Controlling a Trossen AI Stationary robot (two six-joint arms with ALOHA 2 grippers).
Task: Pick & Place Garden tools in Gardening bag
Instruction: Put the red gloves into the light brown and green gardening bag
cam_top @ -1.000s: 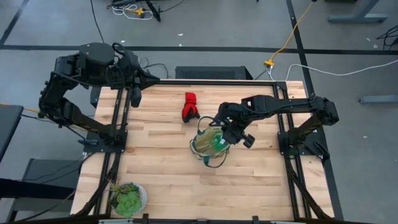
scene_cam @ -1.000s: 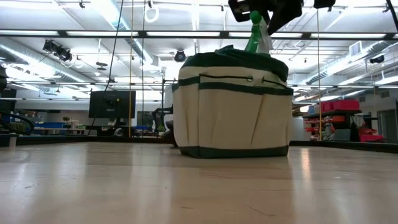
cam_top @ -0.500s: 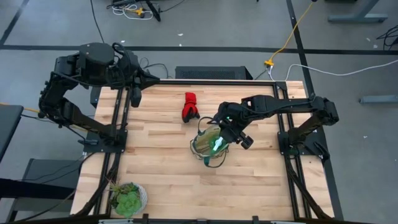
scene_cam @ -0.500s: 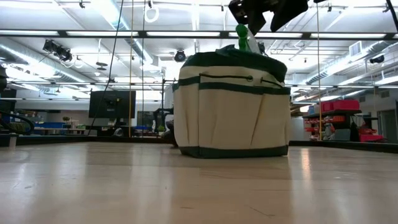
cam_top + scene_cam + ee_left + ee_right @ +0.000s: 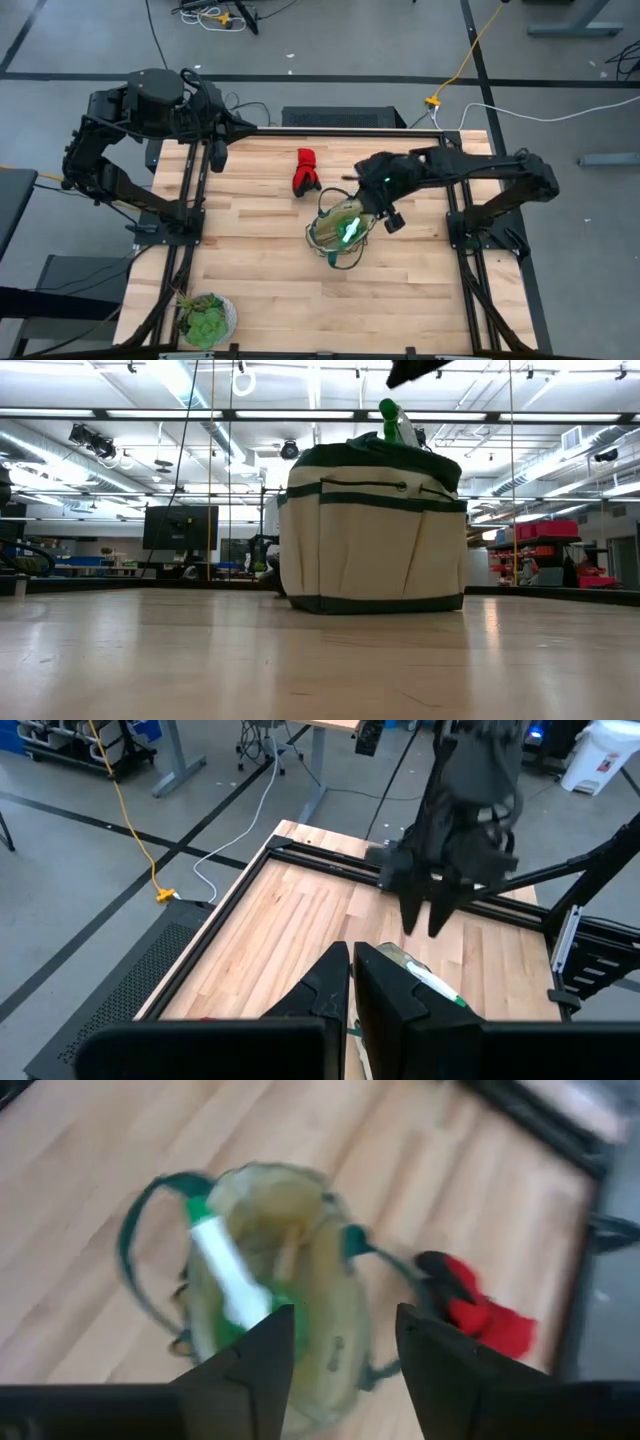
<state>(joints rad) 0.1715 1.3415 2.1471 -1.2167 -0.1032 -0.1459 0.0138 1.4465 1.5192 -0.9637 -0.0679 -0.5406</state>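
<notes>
overhead: spray bottle (image 5: 349,228) lies in the bag (image 5: 322,236), right claw (image 5: 385,213) just above it, open and empty; glove bundle (image 5: 305,171) sits on the table near the bag. low view: bottle top pokes above the rim and could tip out. right wrist: fingers (image 5: 247,1360) spread, glove beyond bag. left claw (image 5: 352,982) shut, parked.

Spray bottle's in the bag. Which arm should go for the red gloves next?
Right. The right gripper hangs open just above the gardening bag, a short reach from the glove bundle. The left gripper is shut, parked at the table's far left edge.
</notes>
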